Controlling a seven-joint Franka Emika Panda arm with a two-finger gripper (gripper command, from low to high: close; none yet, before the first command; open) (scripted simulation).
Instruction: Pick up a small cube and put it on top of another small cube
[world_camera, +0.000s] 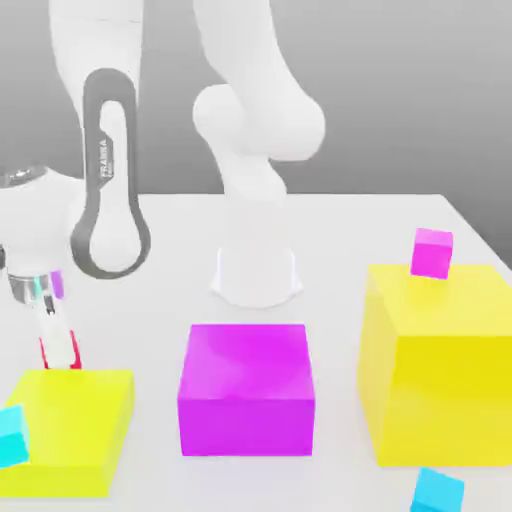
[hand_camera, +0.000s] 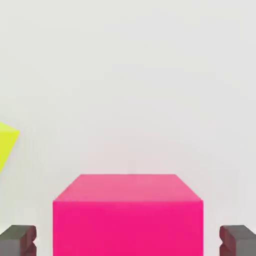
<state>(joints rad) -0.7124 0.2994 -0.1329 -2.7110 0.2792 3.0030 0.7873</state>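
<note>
The pincer (world_camera: 60, 352) hangs low at the exterior view's left, pointing down, with its fingers apart. In the hand view the two dark fingertips (hand_camera: 18, 240) stand on either side of the small red cube (hand_camera: 127, 220), with a strip of bare table between each tip and the cube's nearer side, so nothing is clamped. In the exterior view the same cube (world_camera: 46, 353) shows as slivers of red beside the pale fingers, just behind the far edge of a low yellow block (world_camera: 75, 430), whose corner also shows in the hand view (hand_camera: 7, 144).

A small cyan cube (world_camera: 12, 436) leans at that block's near left edge. Further toward the exterior view's right, well apart from the pincer, stands a big magenta block (world_camera: 246, 392), and behind it the arm's white base (world_camera: 256, 272) rests on the pale table (world_camera: 350, 240). Beyond that rises a tall yellow block (world_camera: 445, 375) with a small magenta cube (world_camera: 432, 252) tilted on its top. A second cyan cube (world_camera: 437, 492) lies in front of the tall block
</note>
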